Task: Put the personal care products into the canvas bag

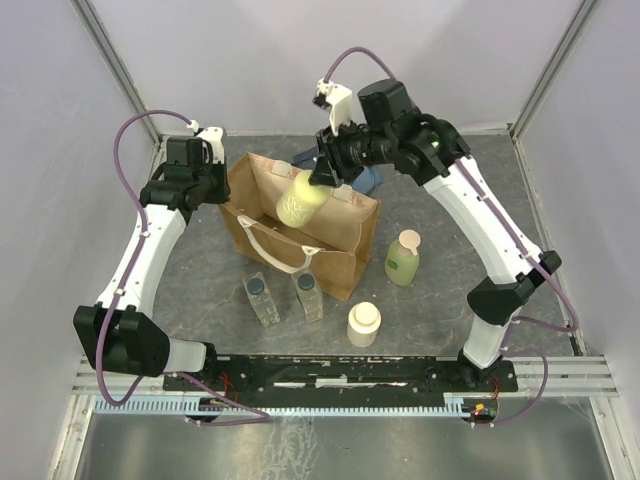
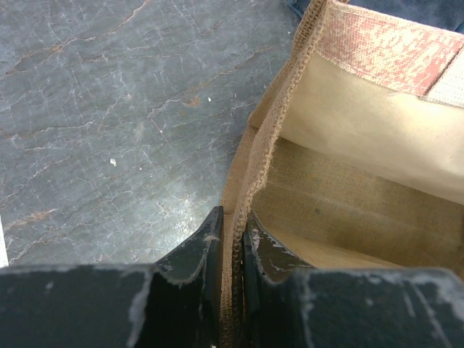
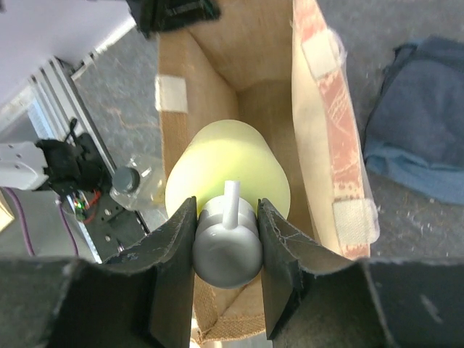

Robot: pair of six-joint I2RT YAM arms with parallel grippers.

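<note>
Hanging base-first over the open mouth of the canvas bag (image 1: 338, 262) is one pale yellow-green bottle (image 1: 299, 201), its whitish pump top (image 3: 228, 243) pinched between the right jaws. In the right wrist view the bottle's round body (image 3: 228, 174) points down into the tan interior, between the bag's two long walls. Whether its base has dipped below the rim cannot be told. In the top view the bottle is tilted, with its base toward the bag's near-left corner.

The bag stands upright on the tabletop (image 1: 450, 230), its mouth spread wide and a cream-white loop handle (image 1: 275, 250) drooping over the near wall. The left jaws are clamped on the bag's left rim (image 2: 250, 181). The woven edge runs straight down between the two dark fingers, one outside the bag and one inside. What the left wrist view shows of the inside of the bag is bare fabric.

Just outside the bag's near wall, two clear rectangular bottles (image 1: 261, 298) (image 1: 308, 296) with dark caps sit side by side, close together. The squat cream jar (image 1: 364, 324) stands to their right, a little nearer the arm bases. The second yellow-green bottle (image 1: 402, 258) stands upright to the right of the bag, near it but not touching.

Behind the bag, partly hidden by the right arm's wrist, lies a crumpled blue cloth (image 3: 420, 145) on the grey tabletop.
</note>
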